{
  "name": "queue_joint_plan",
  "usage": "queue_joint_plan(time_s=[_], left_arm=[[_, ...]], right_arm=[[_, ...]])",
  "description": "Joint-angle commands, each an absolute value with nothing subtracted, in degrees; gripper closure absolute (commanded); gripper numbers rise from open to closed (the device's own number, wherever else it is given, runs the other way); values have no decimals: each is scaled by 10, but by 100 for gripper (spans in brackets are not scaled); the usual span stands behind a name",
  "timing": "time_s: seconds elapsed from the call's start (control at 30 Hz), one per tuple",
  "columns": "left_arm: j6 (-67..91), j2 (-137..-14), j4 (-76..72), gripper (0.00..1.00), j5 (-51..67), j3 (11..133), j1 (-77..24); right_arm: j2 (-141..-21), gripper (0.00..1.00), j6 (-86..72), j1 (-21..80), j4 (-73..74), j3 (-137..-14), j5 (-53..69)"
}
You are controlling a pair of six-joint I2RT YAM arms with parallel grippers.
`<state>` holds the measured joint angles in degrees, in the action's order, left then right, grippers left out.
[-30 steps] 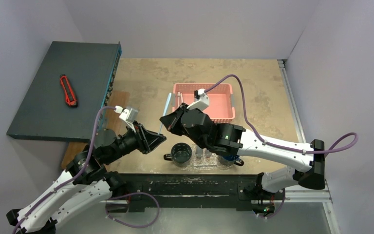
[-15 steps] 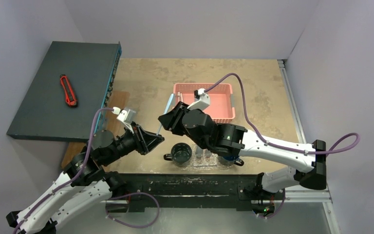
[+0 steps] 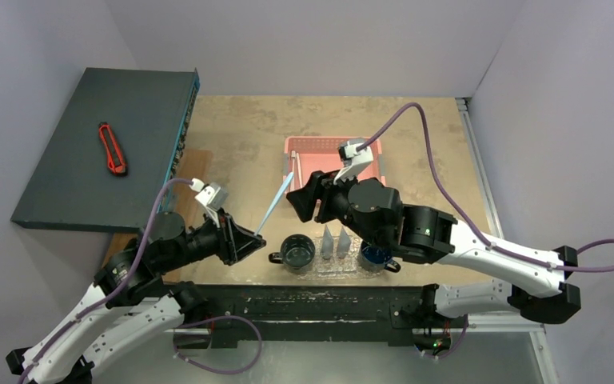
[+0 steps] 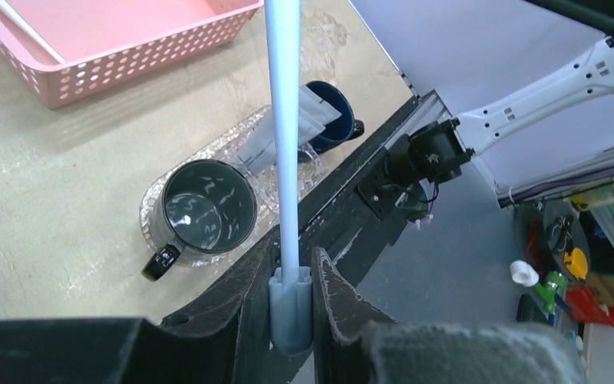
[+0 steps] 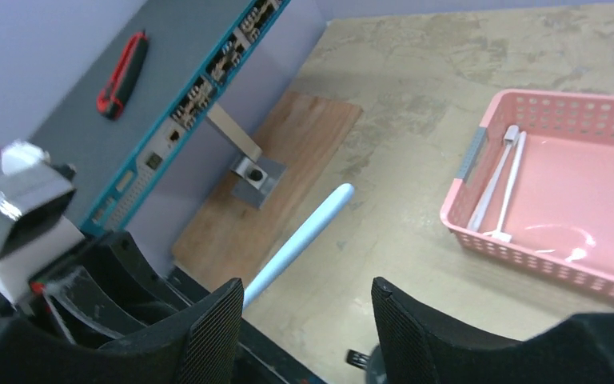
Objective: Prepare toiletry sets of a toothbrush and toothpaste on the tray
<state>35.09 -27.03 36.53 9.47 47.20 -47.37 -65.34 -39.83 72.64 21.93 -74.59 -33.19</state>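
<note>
Grips a slim pale-blue toothbrush (image 4: pixel 285 120) by one end in the left pincer (image 4: pixel 292 272), jaws closed tight on it. Points it up and away from that pincer, long axis slanting toward the pink basket (image 5: pixel 468 220), far tip free in the air above the surface. Hangs the right pincer (image 5: pixel 308 296) spread wide and empty near that tip, not touching. Leaves two silvery tubes (image 3: pixel 328 242) on the tray (image 4: pixel 148 216) between the dark green mug (image 3: pixel 297 252) and the blue mug (image 3: pixel 374 256)
</note>
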Motion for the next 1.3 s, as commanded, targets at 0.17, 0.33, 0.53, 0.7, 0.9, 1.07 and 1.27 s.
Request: queue_joint_plan(time_s=[0.17,0.33,0.53,0.7,0.9,1.07,1.27], left_arm=[[296,-283,445,100,179,522,-475],[278,-285,502,100,211,543,-475],[255,-292,556,100,261,562,-475],[244,-298,576,100,307,561,-475],[239,-312,608,100,326,575,-475],[243,-320,613,100,345,575,-475],[245,-325,606,100,360,568,-475]], right_arm=[[-664,33,-111,729,262,-778,-184],[-655,33,-35,736,274,-791,-134],[-644,37,69,742,286,-783,-105],[-640,36,153,757,277,-764,-77],[-609,35,279,805,251,-716,-46],[-596,32,337,834,238,-687,-68],[-598,32,406,895,211,-641,-151]])
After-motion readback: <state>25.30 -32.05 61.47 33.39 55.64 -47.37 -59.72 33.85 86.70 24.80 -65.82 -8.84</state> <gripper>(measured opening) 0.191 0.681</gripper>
